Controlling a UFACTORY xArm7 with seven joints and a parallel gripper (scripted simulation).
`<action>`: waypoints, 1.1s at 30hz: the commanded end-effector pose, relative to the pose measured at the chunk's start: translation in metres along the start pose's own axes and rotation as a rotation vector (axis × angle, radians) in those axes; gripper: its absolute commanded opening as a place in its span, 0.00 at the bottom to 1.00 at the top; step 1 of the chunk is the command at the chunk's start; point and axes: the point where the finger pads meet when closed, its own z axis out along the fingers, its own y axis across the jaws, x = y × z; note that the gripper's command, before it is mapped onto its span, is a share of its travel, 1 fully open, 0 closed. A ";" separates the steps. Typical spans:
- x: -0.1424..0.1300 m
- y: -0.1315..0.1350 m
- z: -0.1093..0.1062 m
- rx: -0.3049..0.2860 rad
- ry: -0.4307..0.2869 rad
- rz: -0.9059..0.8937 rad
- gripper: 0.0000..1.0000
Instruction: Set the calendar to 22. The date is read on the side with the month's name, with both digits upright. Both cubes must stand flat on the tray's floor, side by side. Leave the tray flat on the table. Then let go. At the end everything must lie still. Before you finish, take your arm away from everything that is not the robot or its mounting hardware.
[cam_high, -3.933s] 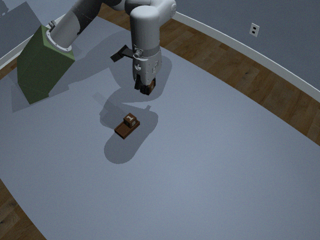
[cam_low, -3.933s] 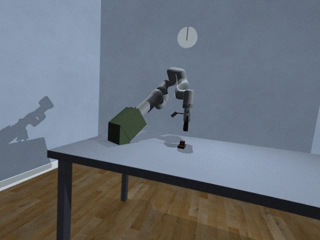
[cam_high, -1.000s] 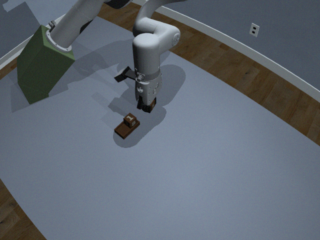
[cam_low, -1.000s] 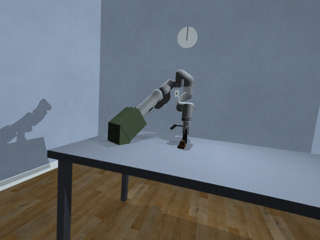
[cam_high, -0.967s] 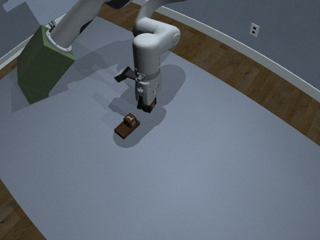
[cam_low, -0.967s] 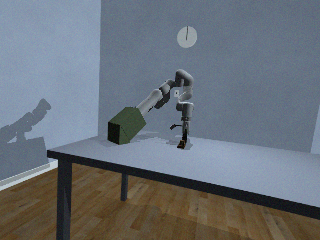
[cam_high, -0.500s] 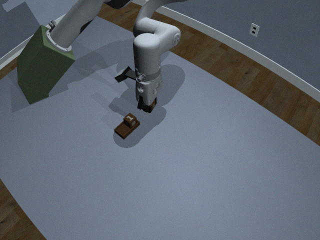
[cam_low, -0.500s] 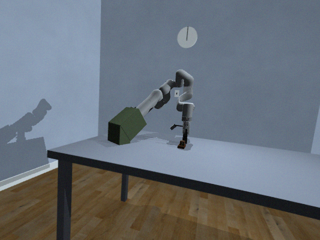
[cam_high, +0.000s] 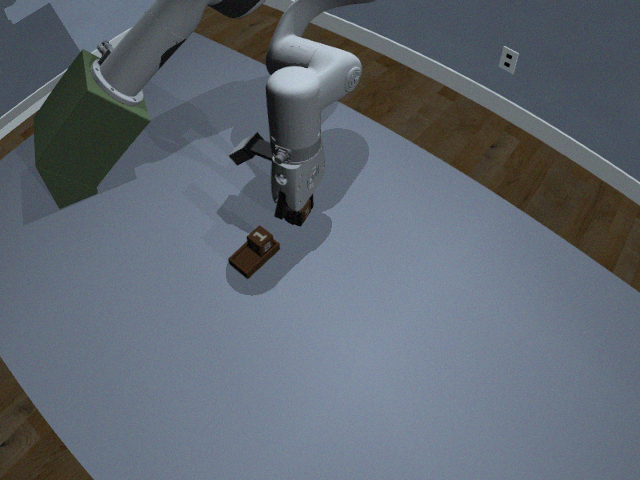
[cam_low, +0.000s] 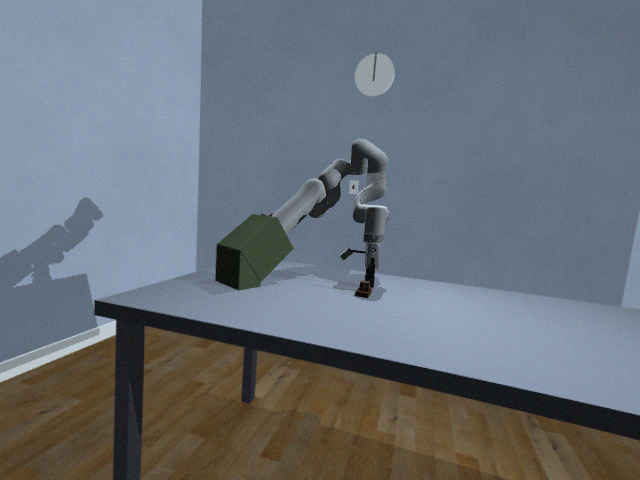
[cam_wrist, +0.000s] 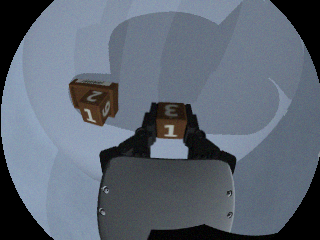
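Held cube (cam_high: 307, 208) (cam_wrist: 171, 120): gripped by the pincer (cam_high: 294, 214) (cam_low: 370, 285) (cam_wrist: 170, 111), centre of the wrist frame, likely best squared and its 2 turned month-side before lowering. Tray (cam_high: 247, 262) (cam_low: 363, 293) (cam_wrist: 114, 95): left of centre there, one cube (cam_high: 260, 240) (cam_low: 364, 284) (cam_wrist: 94, 107) inside.

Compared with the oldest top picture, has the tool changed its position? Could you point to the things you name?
Yes. In the top view, the tool (cam_high: 294, 211) (cam_low: 370, 281) (cam_wrist: 170, 111) has moved closer to the tray (cam_high: 241, 262) (cam_low: 362, 295) (cam_wrist: 115, 100), which stays in its place.
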 end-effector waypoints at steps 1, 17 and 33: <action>-0.001 -0.001 -0.001 0.002 -0.002 0.001 0.29; -0.001 -0.001 0.003 0.002 -0.002 0.001 0.29; -0.001 -0.001 0.004 0.002 -0.002 0.001 0.29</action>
